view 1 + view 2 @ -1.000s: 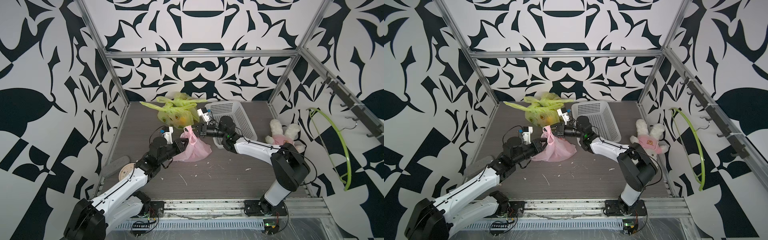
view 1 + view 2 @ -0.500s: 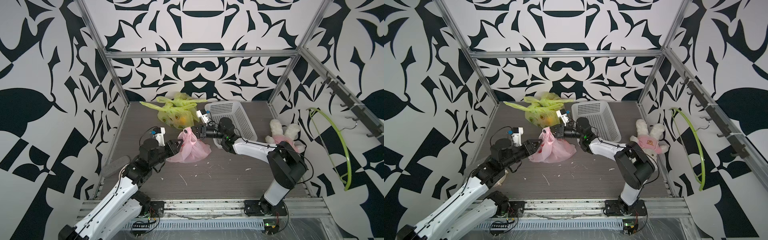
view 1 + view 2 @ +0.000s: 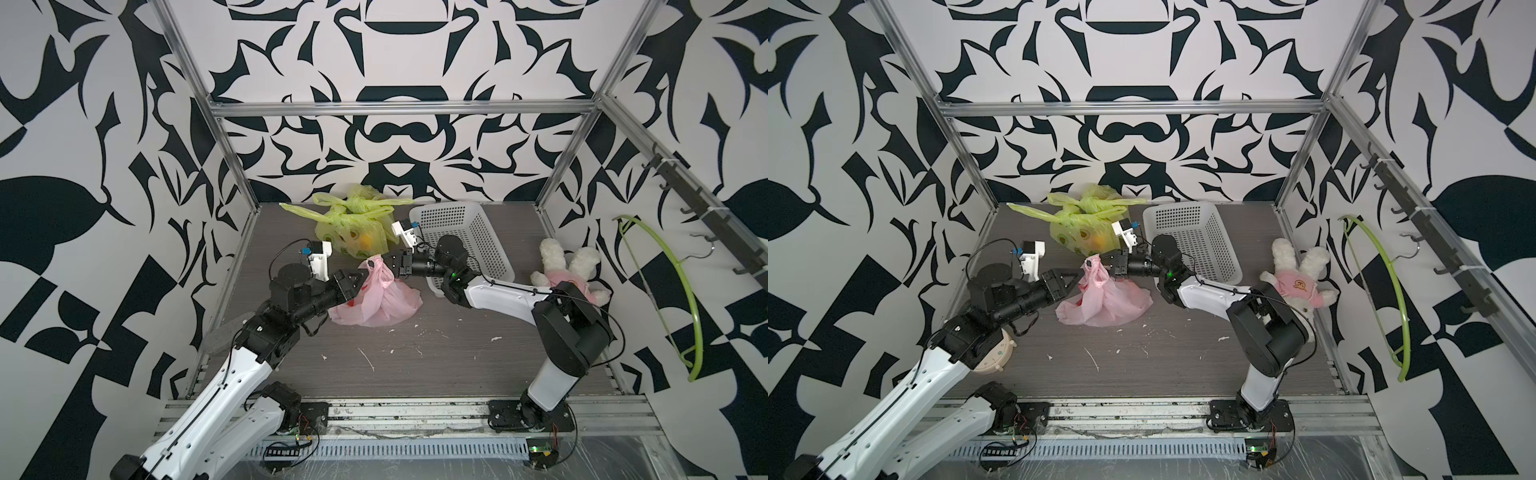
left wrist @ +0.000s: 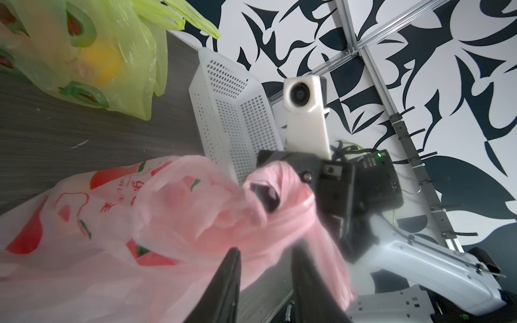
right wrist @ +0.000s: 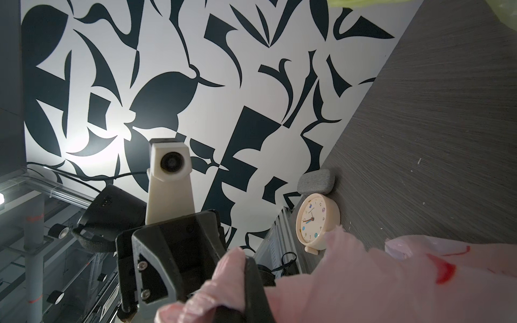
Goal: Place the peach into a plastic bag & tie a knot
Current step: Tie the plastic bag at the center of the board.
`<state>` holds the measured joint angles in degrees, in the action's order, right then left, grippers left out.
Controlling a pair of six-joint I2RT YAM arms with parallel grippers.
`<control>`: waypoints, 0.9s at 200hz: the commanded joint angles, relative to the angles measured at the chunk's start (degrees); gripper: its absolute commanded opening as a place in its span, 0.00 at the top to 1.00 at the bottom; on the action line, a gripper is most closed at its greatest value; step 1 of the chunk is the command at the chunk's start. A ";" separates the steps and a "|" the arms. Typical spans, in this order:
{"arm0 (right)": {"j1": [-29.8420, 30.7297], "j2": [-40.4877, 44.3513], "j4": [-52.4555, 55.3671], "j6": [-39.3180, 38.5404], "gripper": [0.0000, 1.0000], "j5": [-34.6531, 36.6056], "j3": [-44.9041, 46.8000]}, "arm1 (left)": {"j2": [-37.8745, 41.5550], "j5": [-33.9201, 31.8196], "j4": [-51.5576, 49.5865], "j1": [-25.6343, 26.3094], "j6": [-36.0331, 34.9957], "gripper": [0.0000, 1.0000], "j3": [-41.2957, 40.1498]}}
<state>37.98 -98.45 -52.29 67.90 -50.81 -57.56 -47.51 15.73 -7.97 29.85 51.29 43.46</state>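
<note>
**Change from the earlier frames.** Half a second ago the left gripper stood drawn back from the pink translucent plastic bag. We now find it still drawn back, with its tips short of the bag's gathered neck. The right gripper and the body of the bag have not shifted.

**End effectors.**
- **Left gripper:** in the left wrist view its black fingers stand a narrow way apart, and grey table shows between them. Pink film lies at and over the tips. We see nothing pinched.
- **Right gripper:** it is clamped on the twisted handle at the top of the neck. In the right wrist view the film wraps round one finger.

**Location.** The bag rests on the grey wood-grain table. It lies just beside the near corner of the white perforated plastic basket, on the basket's left-arm side. A yellow-green plastic bag lies beyond it, near the basket's far corner on the same side.

**Orientation.**
- The body of the bag lies flat and slack.
- Its long axis runs from the left arm's side toward the basket.
- The neck rises from the middle of the body, across that axis, and ends in the right gripper's jaws.
- We cannot make out the peach through the film.
</note>
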 commanded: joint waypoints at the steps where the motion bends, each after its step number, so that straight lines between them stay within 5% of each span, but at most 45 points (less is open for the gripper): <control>1: 0.27 2.28 -1.14 -1.41 1.00 -0.70 -1.22 | -1.41 3.05 3.53 -0.29 1.08 0.65 1.98; 180: 0.51 4.24 1.67 -2.94 1.00 -0.87 -1.52 | -2.86 -0.07 1.12 -1.00 1.95 0.72 2.01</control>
<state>38.02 -97.21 -49.93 66.43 -50.83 -57.58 -50.37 16.69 -5.52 29.21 53.19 43.92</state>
